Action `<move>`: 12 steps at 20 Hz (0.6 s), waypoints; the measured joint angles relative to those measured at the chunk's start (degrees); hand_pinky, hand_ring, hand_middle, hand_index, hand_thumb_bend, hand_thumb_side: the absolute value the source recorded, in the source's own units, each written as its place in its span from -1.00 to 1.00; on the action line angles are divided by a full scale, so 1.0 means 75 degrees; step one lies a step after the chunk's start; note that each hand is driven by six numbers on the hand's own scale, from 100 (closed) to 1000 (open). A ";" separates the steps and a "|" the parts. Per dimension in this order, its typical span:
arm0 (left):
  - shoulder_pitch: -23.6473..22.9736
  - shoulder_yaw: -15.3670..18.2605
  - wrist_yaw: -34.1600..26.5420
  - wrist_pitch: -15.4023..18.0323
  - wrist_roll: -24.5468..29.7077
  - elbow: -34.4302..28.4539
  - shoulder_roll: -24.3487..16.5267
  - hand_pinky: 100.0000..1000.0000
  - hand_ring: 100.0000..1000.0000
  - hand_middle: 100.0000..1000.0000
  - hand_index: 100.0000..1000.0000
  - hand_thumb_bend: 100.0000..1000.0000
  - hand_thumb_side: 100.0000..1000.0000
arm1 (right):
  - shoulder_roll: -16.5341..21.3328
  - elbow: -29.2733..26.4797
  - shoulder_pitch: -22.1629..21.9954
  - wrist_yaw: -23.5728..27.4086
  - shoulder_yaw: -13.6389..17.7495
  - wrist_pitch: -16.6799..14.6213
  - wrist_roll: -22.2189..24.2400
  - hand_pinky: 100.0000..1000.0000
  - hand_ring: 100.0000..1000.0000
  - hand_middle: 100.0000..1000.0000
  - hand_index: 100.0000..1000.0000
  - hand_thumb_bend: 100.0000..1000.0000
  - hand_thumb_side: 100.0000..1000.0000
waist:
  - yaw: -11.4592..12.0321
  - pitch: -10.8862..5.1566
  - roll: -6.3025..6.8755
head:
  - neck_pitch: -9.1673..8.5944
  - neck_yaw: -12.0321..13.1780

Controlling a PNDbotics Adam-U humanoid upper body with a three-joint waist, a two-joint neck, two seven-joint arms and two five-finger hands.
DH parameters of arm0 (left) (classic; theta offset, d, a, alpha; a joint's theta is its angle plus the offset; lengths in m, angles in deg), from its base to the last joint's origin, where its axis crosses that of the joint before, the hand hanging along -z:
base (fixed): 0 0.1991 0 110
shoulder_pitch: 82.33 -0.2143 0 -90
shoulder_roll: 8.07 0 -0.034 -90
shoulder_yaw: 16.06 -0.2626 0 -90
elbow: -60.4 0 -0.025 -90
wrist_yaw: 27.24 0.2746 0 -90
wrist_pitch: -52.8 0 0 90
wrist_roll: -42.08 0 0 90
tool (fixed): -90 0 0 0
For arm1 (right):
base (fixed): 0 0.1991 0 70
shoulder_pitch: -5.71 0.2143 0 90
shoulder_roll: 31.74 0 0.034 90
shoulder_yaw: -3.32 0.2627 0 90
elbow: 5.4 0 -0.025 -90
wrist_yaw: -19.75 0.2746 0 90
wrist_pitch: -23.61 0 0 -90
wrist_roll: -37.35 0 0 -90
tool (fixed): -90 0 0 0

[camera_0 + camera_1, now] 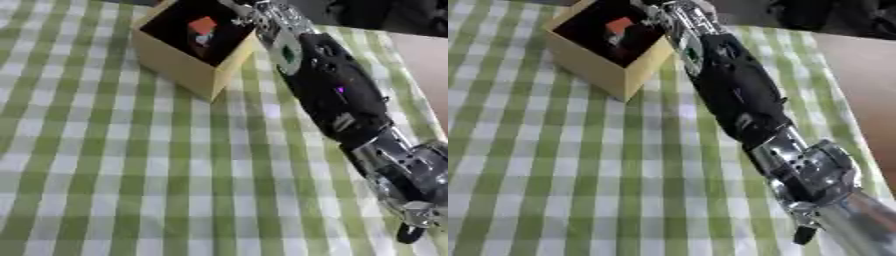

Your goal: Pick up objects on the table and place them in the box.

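Note:
A tan wooden box [175,66] with a dark inside stands at the upper left of the checked table. Inside it lies an orange block [203,25] with a small pale patch against its side. My right arm [737,95] reaches in from the lower right, up across the table. Its hand [672,11] is at the picture's top edge, over the box's right rim. The hand is cut off there and blurred, so its fingers show only unclearly. My left hand shows in neither view.
A green-and-white checked cloth [131,175] covers the table. The table's right edge [833,75] runs along the right side, with brown floor beyond. Dark shapes [833,15] lie past the far edge at the upper right.

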 measured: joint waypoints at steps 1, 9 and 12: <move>0.0000 0.0000 0.0000 -0.0006 0.0006 0.0000 0.0000 0.39 0.08 0.14 0.34 -0.27 0.40 | 0.0000 -0.0010 0.0022 0.0024 0.0000 0.0001 -0.0002 0.73 0.65 0.41 0.71 -0.53 0.02 | -0.0012 -0.0012 0.0005 | 0.0014 0.0003; -0.0040 0.0002 0.0000 -0.0037 0.0034 0.0000 0.0002 0.39 0.09 0.15 0.34 -0.28 0.40 | 0.0048 -0.0362 0.0047 0.0502 -0.0008 0.0067 -0.0020 0.68 0.57 0.29 0.67 -0.79 0.06 | -0.0143 -0.0176 0.0081 | 0.0059 0.0084; -0.0081 0.0004 0.0000 -0.0048 0.0041 0.0000 0.0003 0.39 0.09 0.15 0.34 -0.28 0.40 | 0.0269 -0.0769 0.0003 0.0924 -0.0034 0.0147 -0.0003 0.68 0.56 0.28 0.67 -0.86 0.09 | -0.0274 -0.0311 0.0154 | 0.0125 0.0150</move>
